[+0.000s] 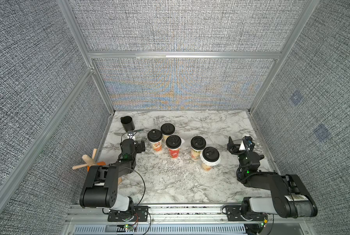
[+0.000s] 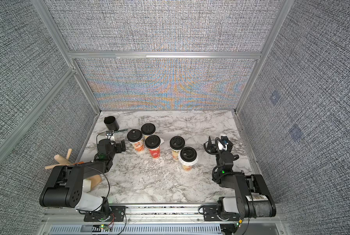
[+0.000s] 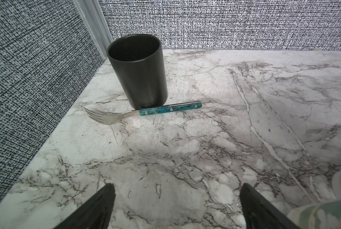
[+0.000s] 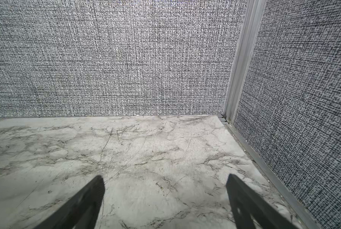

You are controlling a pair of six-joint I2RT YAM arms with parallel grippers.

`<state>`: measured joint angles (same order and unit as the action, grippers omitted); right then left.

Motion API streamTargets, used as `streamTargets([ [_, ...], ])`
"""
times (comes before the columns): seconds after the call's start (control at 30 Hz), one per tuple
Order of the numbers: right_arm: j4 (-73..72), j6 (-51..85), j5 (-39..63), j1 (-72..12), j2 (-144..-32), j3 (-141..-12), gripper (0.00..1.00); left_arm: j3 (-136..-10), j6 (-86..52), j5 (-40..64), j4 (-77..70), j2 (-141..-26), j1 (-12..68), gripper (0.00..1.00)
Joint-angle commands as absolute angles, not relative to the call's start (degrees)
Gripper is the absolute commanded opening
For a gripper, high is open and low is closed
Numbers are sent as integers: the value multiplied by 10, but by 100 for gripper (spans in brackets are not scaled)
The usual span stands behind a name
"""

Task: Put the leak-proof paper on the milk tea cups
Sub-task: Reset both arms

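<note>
Standing upright in a loose cluster at the centre of the frame in both top views, the five milk tea cups [image 1: 174, 152] are seen on the marble table [image 1: 170, 183], each capped with a black lid [image 1: 198, 142]. The leak-proof paper [image 1: 210, 161] is seen as a white crinkled ruffle pinched under the lid of the cup at the lower right of the cluster. A small white edge is also seen beside the lid of the middle cup [image 1: 182, 141]; whether it is paper cannot be told.

The left arm is mounted at the lower left of the frame. Its upper link is folded back over the base, and its forearm is stretched up the frame along the table's left edge. The left gripper [image 3: 177, 186] is held low over the table, left of the cluster, with its jaws spread wide and nothing between them. It is aimed at a plain black cup [image 3: 138, 69] in the upper left corner of the table. A fork [image 3: 145, 113] with a teal handle is laid flat against that cup's base.

The right arm is mounted at the lower right, folded at the elbow in like manner. The right gripper [image 4: 164, 177] is pointed at the table's upper right corner, well apart from the cups. Its jaws are likewise spread wide, with only bare marble between them

A wooden rack [image 1: 88, 160] is seen beside the left arm, at the table's left edge
</note>
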<state>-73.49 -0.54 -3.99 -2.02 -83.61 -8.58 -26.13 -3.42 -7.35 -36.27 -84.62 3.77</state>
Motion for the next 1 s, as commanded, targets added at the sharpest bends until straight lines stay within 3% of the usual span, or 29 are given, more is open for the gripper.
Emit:
streamTargets([
  [0.0, -732, -18, -51, -25, -799, -83, 98, -264, -34, -71, -367, -844, 38, 100],
  [0.1, -804, -5, -55, -19, -896, -107, 98, -264, -34, -71, -367, -844, 37, 100],
  [0.17, -721, -16, -58, -27, -825, -105, 98, -264, -34, -71, -366, -844, 38, 100],
  [0.23, -740, -20, -69, -33, -793, -77, 98, -264, -33, -71, -367, -844, 38, 100],
  [0.33, -812, 1, -90, -23, -898, -102, 98, -265, -34, -71, -365, -844, 37, 100],
  [0.43, -728, -24, -78, -40, -811, -93, 98, -265, -34, -71, -366, -845, 37, 100],
  [0.53, -843, -6, -115, -35, -894, -86, 98, -265, -33, -71, -367, -845, 38, 100],
  [0.6, -714, -1, -100, -33, -859, -118, 98, -265, -34, -71, -366, -844, 38, 100],
  [0.67, -790, -8, -86, -30, -891, -108, 98, -265, -33, -71, -366, -845, 38, 100],
  [0.73, -719, -7, -83, -30, -865, -120, 98, -265, -33, -72, -366, -845, 39, 100],
  [0.83, -777, -9, -80, -29, -886, -109, 98, -266, -33, -72, -365, -845, 38, 100],
  [0.97, -730, -8, -79, -28, -873, -122, 98, -268, -33, -71, -363, -848, 38, 100],
])
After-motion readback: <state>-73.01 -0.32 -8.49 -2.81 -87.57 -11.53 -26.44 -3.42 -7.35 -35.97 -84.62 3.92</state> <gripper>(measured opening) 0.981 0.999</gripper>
